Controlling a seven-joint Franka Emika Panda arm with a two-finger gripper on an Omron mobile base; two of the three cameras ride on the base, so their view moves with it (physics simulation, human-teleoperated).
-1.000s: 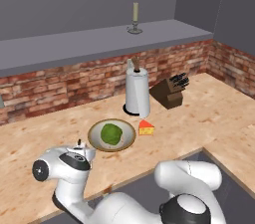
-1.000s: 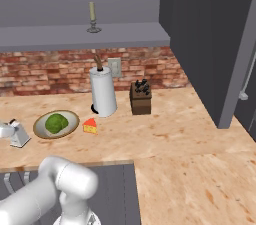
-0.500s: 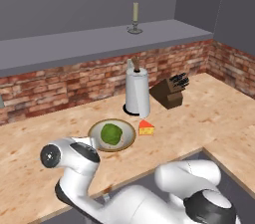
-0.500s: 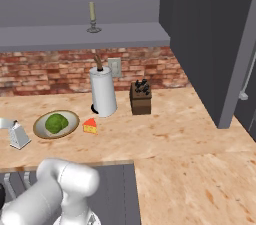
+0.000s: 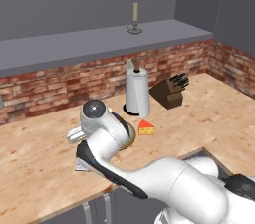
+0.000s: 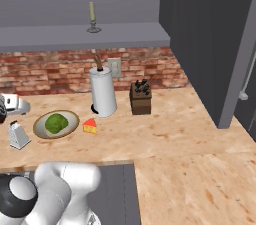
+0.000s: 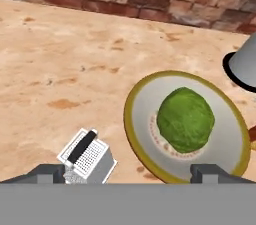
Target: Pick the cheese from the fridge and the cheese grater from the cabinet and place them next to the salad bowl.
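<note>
So working across the right base view from the left edge: the cheese grater (image 6: pixel 19 135) stands upright on the wooden surface (image 6: pixel 165 134) at the far left, just beside the salad bowl (image 6: pixel 56 124), and the cheese (image 6: pixel 90 126) sits just off the bowl's right rim, with the tall white cylinder (image 6: pixel 102 91) right behind it. In the hand view the gripper (image 7: pixel 129 173) has its fingertips spread wide at the bottom edge, nothing between them. The grater is in the lower left there, right above the left fingertip, while the bowl fills the lower right. Its dark handle runs diagonally, from lower left up to the right. Looks to me like both items are already parked next to the bowl, and the gripper has already lifted clear of the grater.
</note>
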